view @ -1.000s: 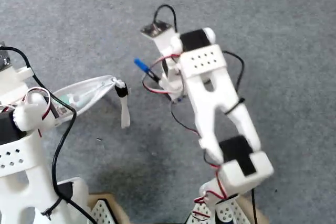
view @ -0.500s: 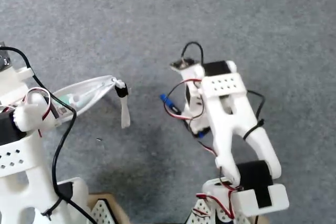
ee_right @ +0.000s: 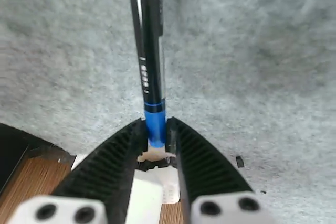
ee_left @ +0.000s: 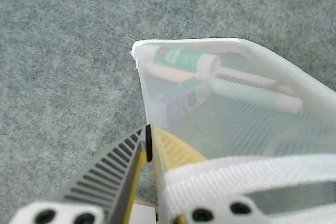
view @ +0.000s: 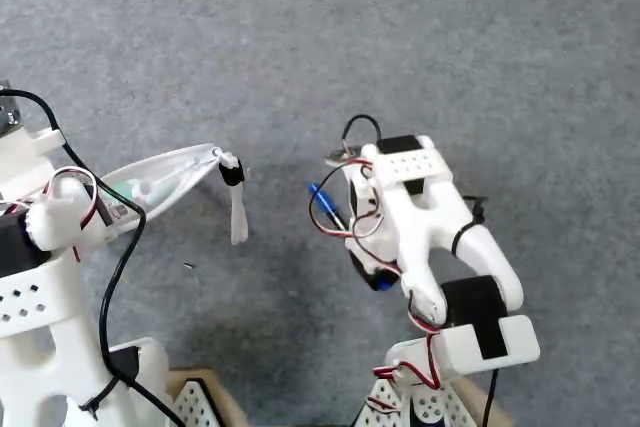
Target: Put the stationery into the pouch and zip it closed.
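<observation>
Firmly, right pincer point(ee_right: 156, 142) pinches slim glossy pen point(ee_right: 149, 51); left pincer point(ee_left: 152, 142) clamps translucent mesh pouch point(ee_left: 236, 119).

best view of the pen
Right wrist view: the pen sits close, gripped at its blue band by the right end effector. The high view catches its blue end by that arm; the left wrist view faces the pouch.

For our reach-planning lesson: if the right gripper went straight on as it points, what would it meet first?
Most likely the grey table cover, touched first by the tip of the pen that the right gripper holds; the pouch seems off that line. Depth is unclear.
</observation>
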Tool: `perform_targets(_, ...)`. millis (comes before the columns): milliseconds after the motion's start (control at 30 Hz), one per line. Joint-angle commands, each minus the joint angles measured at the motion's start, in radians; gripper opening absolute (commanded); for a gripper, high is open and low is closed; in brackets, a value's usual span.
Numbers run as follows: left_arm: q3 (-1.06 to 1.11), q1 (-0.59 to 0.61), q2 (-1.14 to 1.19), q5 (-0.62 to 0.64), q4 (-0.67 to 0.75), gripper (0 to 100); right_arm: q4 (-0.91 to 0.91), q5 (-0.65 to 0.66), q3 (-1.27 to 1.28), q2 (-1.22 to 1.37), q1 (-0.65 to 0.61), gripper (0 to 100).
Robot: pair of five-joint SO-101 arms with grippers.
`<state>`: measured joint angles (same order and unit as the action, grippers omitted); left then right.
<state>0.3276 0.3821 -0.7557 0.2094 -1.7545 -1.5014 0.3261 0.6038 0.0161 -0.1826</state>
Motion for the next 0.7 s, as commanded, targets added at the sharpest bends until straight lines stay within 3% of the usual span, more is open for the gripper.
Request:
perform_targets(0, 0.004, -0.019, 0.005, -0.005, -0.003, 3, 0.043, -0.005, 0.022, 0.002, 0.011, 10.3)
perform_targets(333, 0.004, -0.019, 0.005, -0.005, -0.003, 3, 0.055, -0.003, 0.013, 0.001, 0.003, 18.8)
perform_targets(667, 0.004, -0.019, 0.005, -0.005, -0.003, 3, 0.061, -0.011, -0.340, 0.018, -0.075, 19.1)
